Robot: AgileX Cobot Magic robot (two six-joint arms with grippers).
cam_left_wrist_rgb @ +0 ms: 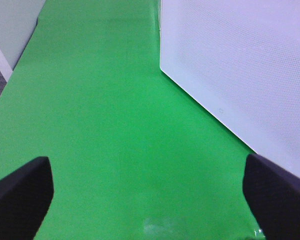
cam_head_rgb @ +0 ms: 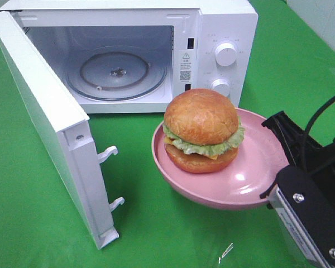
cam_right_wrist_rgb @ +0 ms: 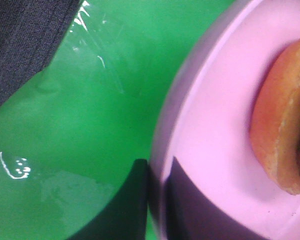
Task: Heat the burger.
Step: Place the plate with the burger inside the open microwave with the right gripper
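The burger (cam_head_rgb: 201,131) (cam_right_wrist_rgb: 280,130), with golden-brown buns, green lettuce and yellow cheese, sits on a pink plate (cam_head_rgb: 251,173) (cam_right_wrist_rgb: 215,125). The plate is tilted and sits in front of the open microwave (cam_head_rgb: 212,33), to the right of its cavity. My right gripper (cam_head_rgb: 274,188) (cam_right_wrist_rgb: 157,200) is shut on the plate's near right rim, one finger inside the rim and one outside. My left gripper (cam_left_wrist_rgb: 150,200) stands open over bare green cloth with nothing between its fingers. It does not show in the exterior high view.
The microwave door (cam_head_rgb: 44,123) (cam_left_wrist_rgb: 240,65) is swung wide open toward the front left. A glass turntable (cam_head_rgb: 117,72) lies in the cavity. Green cloth (cam_head_rgb: 156,234) covers the table. Two knobs (cam_head_rgb: 226,54) are on the microwave's right panel.
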